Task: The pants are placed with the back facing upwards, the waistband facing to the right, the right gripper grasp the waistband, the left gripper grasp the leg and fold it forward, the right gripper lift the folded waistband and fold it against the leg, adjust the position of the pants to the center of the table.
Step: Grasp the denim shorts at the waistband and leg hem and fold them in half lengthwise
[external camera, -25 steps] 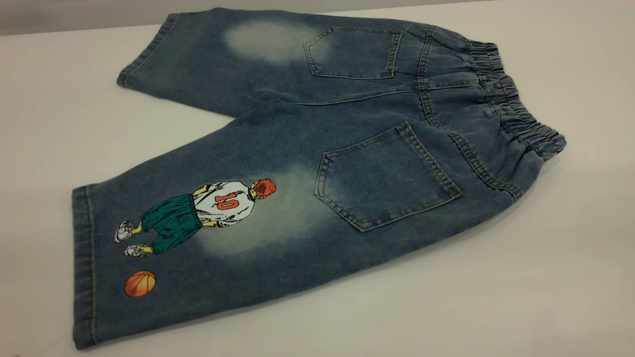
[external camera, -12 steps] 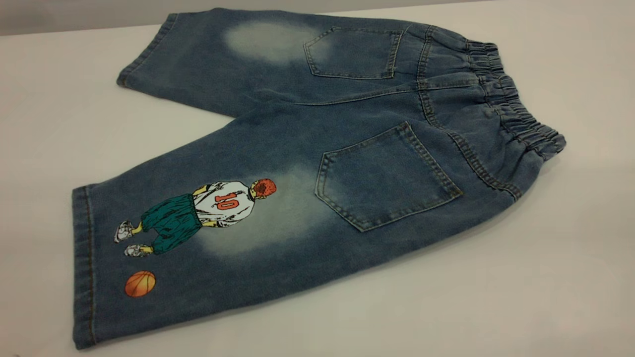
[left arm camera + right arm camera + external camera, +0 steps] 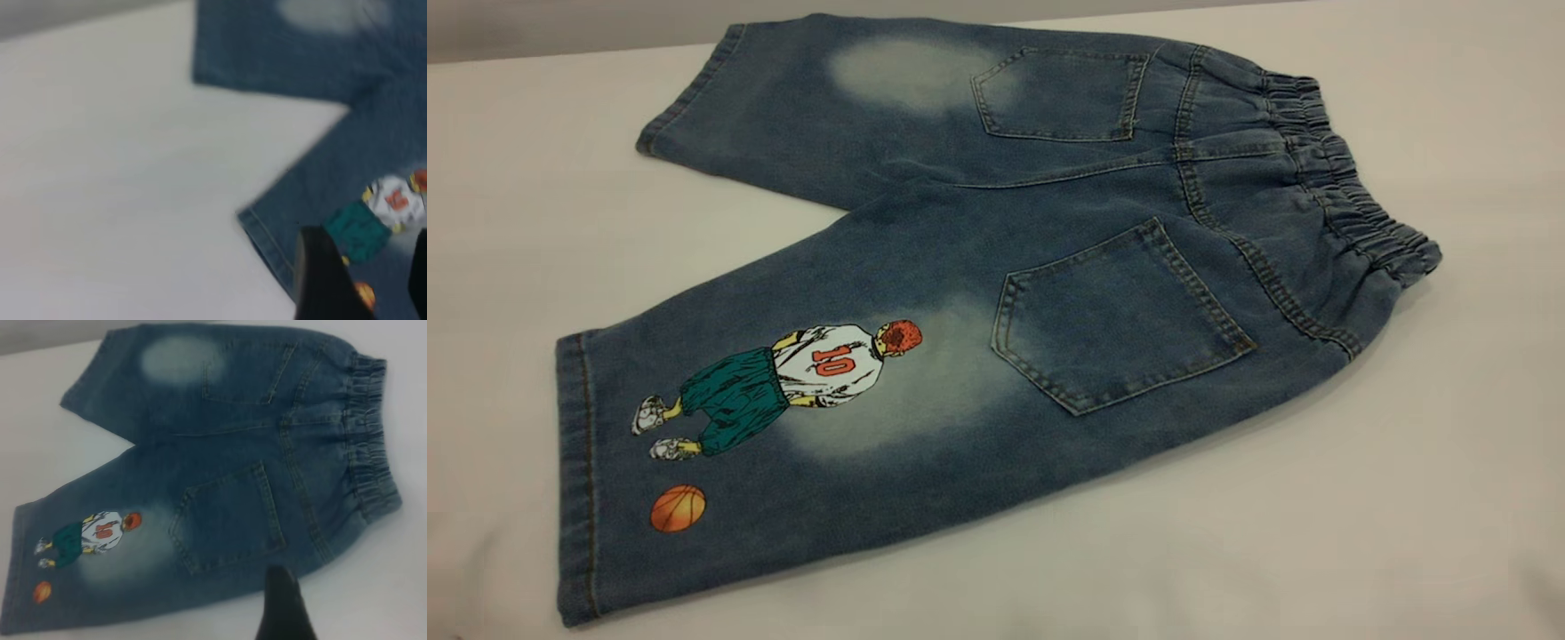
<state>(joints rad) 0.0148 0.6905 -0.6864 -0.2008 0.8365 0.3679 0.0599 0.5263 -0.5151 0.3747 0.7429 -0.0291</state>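
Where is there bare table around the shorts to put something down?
Bare table lies along the near side, below the near leg and past the waistband at right. A bare wedge sits between the two legs at left. The shorts fill the middle. No tool shows in the exterior view.

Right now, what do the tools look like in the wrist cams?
Little shows. The left tool appears as two dark, matte finger shapes, one broad and rounded, one a sliver at the frame's edge. The right tool shows a single black tapered finger. No cables or markings visible; the exterior view shows neither arm.
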